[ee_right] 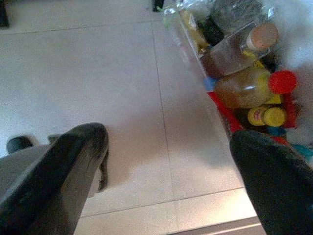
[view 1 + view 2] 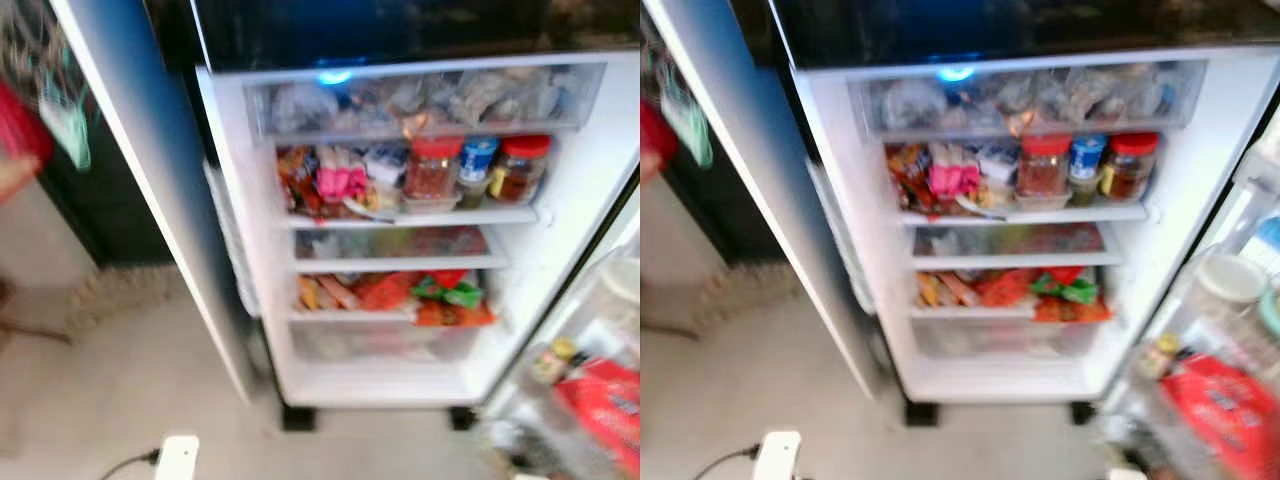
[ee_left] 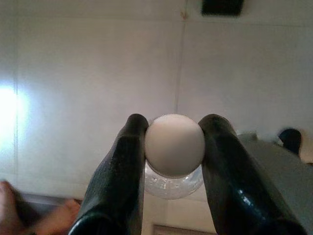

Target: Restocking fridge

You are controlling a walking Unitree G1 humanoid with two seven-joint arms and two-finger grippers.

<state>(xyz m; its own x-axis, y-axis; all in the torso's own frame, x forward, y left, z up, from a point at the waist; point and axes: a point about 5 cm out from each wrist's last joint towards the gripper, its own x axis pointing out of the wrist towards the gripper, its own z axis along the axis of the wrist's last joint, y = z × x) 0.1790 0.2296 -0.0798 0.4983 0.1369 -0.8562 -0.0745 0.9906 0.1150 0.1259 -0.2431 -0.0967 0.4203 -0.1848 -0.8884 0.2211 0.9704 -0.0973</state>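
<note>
Pale floor tiles [image 3: 98,88] spread behind the left gripper [image 3: 174,147], whose two black fingers [image 3: 122,176] are closed against the white ribbed cap of a clear plastic bottle [image 3: 174,147], one finger on each side, with the bottle's transparent shoulder showing just beneath the cap at the centre of the left wrist frame.

From the head, the open fridge [image 2: 560,250] takes up the middle and right of the frame, its white interior lit. Along the top sits a clear drawer [image 2: 420,100] packed with wrapped items too blurred to name. On the shelf below, two red-lidded jars [image 2: 432,168] flank a blue-lidded jar [image 2: 477,160], and pink and orange packets [image 2: 340,180] lie at the shelf's left. Lower down, red and green packets [image 2: 440,295] crowd another shelf, over a clear crisper bin [image 2: 380,342] at the bottom. One door [image 2: 150,180] swings out at the left of the frame; the other door's rack [image 2: 1200,390] at lower right carries a red carton [image 2: 1220,410] and a white-lidded container [image 2: 1232,278]. A white part of the robot's own left arm shows at lower left.

The right gripper [image 1: 171,166] hangs over the tiles with its fingers [image 1: 73,166] spread wide and holding nothing; beside it at the upper right of its frame stand bottles in the door rack, among them a red-capped bottle of amber liquid [image 1: 249,88] and a cork-topped bottle [image 1: 244,46].
</note>
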